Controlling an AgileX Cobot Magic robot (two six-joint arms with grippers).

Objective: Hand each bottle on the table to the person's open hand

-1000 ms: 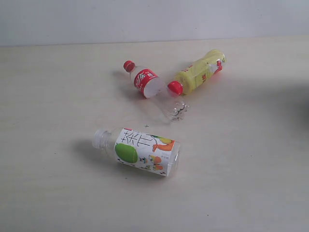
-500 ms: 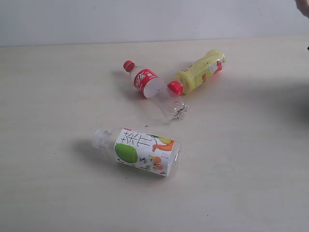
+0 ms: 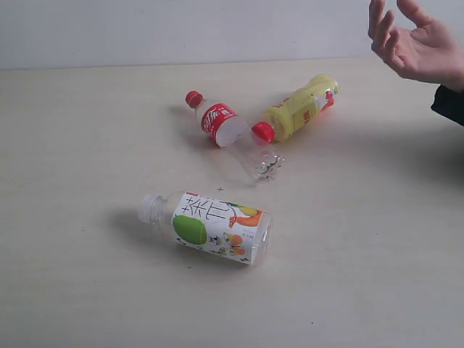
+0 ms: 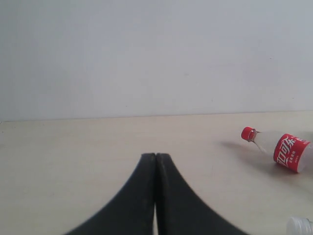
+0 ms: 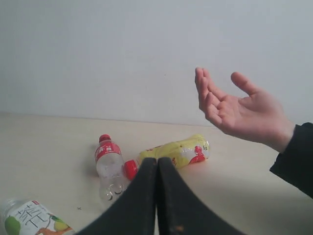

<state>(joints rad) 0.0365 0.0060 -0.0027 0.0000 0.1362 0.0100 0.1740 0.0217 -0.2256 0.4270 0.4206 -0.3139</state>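
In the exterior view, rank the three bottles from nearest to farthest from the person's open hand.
1. Yellow bottle, at the back, left of the person's open hand.
2. Clear red-label bottle, mid-scene, just left of the yellow one.
3. White fruit-label bottle, lying alone toward the front.

A plain, pale grey-white wall (image 3: 181, 29) rises behind the far edge of the beige counter (image 3: 72, 290); the light is even, throwing only soft shadows.

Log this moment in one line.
lying on beige table: yellow red-capped plastic bottle, clear red-labelled bottle, white fruit-label bottle | bare open hand: raised | left gripper, right gripper: shut
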